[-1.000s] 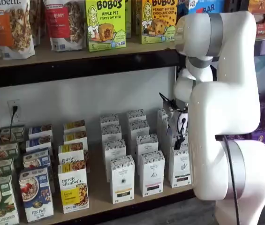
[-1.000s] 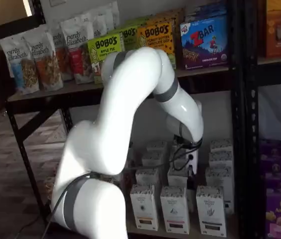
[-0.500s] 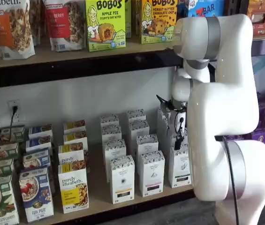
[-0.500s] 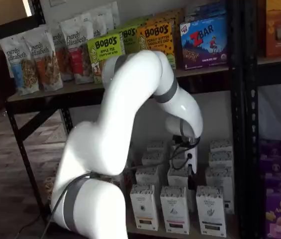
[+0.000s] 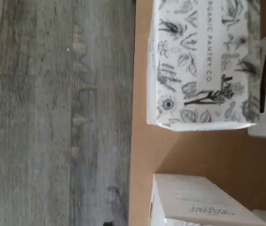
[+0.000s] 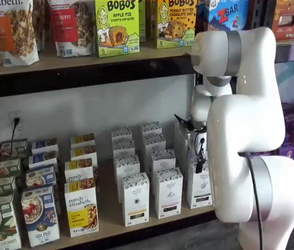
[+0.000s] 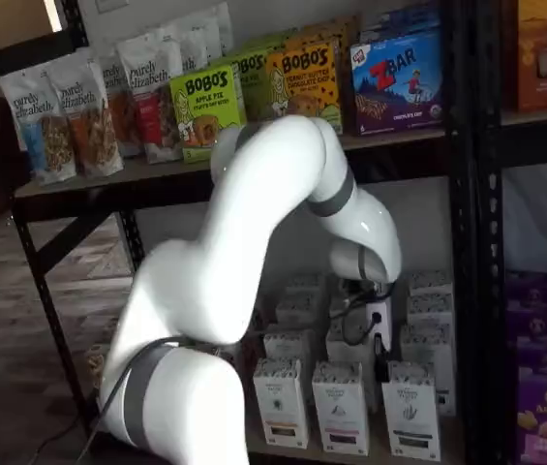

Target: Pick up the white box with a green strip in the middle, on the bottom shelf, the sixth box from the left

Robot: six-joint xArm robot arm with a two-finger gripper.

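The white box [image 6: 199,186] stands at the right end of the front row on the bottom shelf [image 6: 110,214]; it also shows in a shelf view [image 7: 410,411], with a short dark band low on its front. My gripper [image 6: 200,164] hangs just above and behind the box's top, also seen in a shelf view [image 7: 381,355]. Only black fingers and a cable show, side-on, so I cannot tell whether it is open or shut. The wrist view shows a speckled carton top [image 5: 201,61] by the tan board's front edge [image 5: 142,155]; I cannot tell which carton it is.
Two similar white cartons [image 6: 135,198] [image 6: 168,191] stand left of the target, with more rows behind. A purely elizabeth box [image 6: 81,207] and cereal boxes [image 6: 40,214] are further left. The upper shelf [image 6: 84,62] carries Bobo's boxes. Grey wood floor [image 5: 52,117] lies below.
The arm has come down and a little forward, bringing the gripper lower toward the front-row carton at the right. No box has moved.
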